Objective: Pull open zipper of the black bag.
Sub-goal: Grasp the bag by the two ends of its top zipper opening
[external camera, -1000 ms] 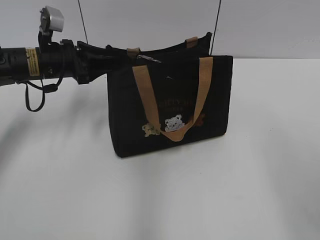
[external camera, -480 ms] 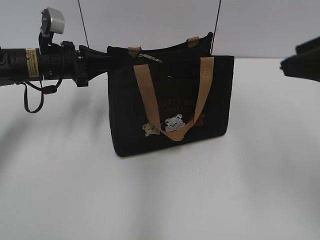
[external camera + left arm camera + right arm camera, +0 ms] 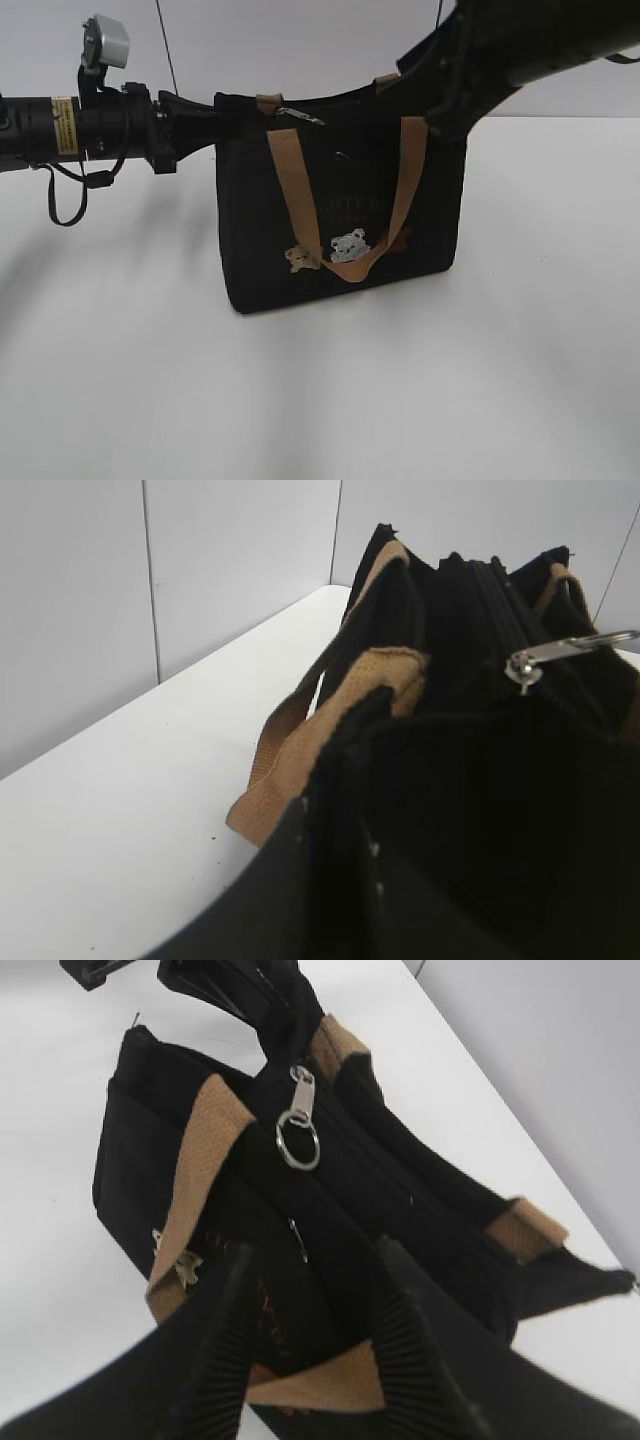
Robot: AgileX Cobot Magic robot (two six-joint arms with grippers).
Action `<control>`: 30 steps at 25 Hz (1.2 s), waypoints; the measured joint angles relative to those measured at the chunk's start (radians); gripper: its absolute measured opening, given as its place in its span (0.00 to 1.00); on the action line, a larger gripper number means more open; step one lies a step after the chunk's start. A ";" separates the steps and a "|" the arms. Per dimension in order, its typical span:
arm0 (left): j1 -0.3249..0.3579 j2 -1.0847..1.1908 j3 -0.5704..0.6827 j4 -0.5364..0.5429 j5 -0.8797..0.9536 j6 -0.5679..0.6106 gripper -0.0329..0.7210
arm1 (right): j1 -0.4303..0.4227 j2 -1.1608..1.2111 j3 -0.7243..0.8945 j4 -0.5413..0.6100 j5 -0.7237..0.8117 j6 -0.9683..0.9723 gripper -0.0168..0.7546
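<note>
Centrally, small rectangular black fabric bag (image 3: 340, 210) w/ tan webbing handles (image 3: 290, 190) stands upright on white table (image 3: 320, 400). Left gripper (image 3: 222, 115), coming from left, is clenched on bag's top left edge. Thin dark zipper (image 3: 330, 1175) runs along top; silvery pull tab w/ ring (image 3: 298, 1125) sits near left end. Right gripper (image 3: 310, 1340) hovers above bag's right part, jaws apart, gripping nothing.
</note>
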 joint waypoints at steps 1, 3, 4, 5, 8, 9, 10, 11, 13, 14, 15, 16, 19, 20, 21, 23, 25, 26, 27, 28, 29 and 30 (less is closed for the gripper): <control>0.000 0.000 0.000 0.000 0.000 0.000 0.10 | 0.017 0.028 -0.023 -0.005 -0.006 -0.015 0.40; 0.000 0.000 -0.001 0.000 0.000 0.000 0.10 | 0.038 0.077 -0.059 -0.010 -0.014 -0.036 0.40; 0.000 0.000 -0.001 0.001 0.000 0.000 0.10 | 0.049 0.100 -0.075 -0.012 -0.019 -0.045 0.40; 0.000 0.000 -0.001 0.001 0.000 0.000 0.10 | 0.061 0.121 -0.090 -0.014 -0.024 -0.057 0.40; 0.000 0.000 -0.001 0.001 0.000 0.000 0.10 | 0.086 0.172 -0.119 -0.020 -0.050 -0.087 0.40; 0.000 0.000 -0.001 0.001 0.000 0.000 0.10 | 0.093 0.187 -0.129 -0.024 -0.057 -0.092 0.40; 0.000 0.000 -0.001 0.001 0.000 0.000 0.10 | 0.099 0.198 -0.135 -0.027 -0.059 -0.095 0.40; 0.000 0.000 -0.001 0.001 0.000 0.000 0.10 | 0.105 0.209 -0.140 -0.029 -0.059 -0.098 0.40; 0.000 0.000 -0.002 0.001 0.000 0.000 0.10 | 0.116 0.230 -0.145 -0.035 -0.066 -0.105 0.40; 0.000 0.000 -0.002 0.002 0.000 0.000 0.10 | 0.121 0.238 -0.146 -0.036 -0.066 -0.112 0.40; 0.000 0.000 -0.002 0.002 0.000 0.000 0.10 | 0.125 0.247 -0.146 -0.038 -0.066 -0.120 0.40; 0.000 0.000 -0.003 0.003 0.000 0.000 0.10 | 0.127 0.253 -0.146 -0.038 -0.066 -0.125 0.40; 0.000 0.000 -0.003 0.003 0.000 0.000 0.10 | 0.127 0.262 -0.146 -0.041 -0.079 -0.129 0.40; 0.000 0.000 -0.003 0.003 -0.001 0.000 0.10 | 0.127 0.262 -0.146 -0.041 -0.091 -0.130 0.40; 0.000 0.000 -0.003 0.004 -0.001 0.000 0.10 | 0.127 0.263 -0.146 -0.041 -0.102 -0.131 0.40; 0.000 0.000 -0.003 0.004 -0.001 0.000 0.10 | 0.127 0.266 -0.146 -0.042 -0.113 -0.142 0.40; 0.000 0.000 -0.003 0.004 -0.002 0.000 0.10 | 0.127 0.272 -0.146 -0.043 -0.116 -0.150 0.40; 0.000 0.000 -0.003 0.005 -0.002 0.000 0.10 | 0.127 0.275 -0.146 -0.043 -0.116 -0.155 0.40; 0.000 0.000 -0.003 0.005 -0.002 0.000 0.10 | 0.127 0.280 -0.146 -0.043 -0.117 -0.157 0.40; 0.000 0.000 -0.003 0.005 -0.002 0.000 0.10 | 0.127 0.286 -0.146 -0.043 -0.117 -0.161 0.40; 0.000 0.000 -0.003 0.005 -0.002 0.000 0.10 | 0.127 0.291 -0.146 -0.045 -0.117 -0.166 0.40; 0.000 0.000 -0.003 0.005 -0.002 0.000 0.10 | 0.127 0.294 -0.146 -0.046 -0.119 -0.167 0.40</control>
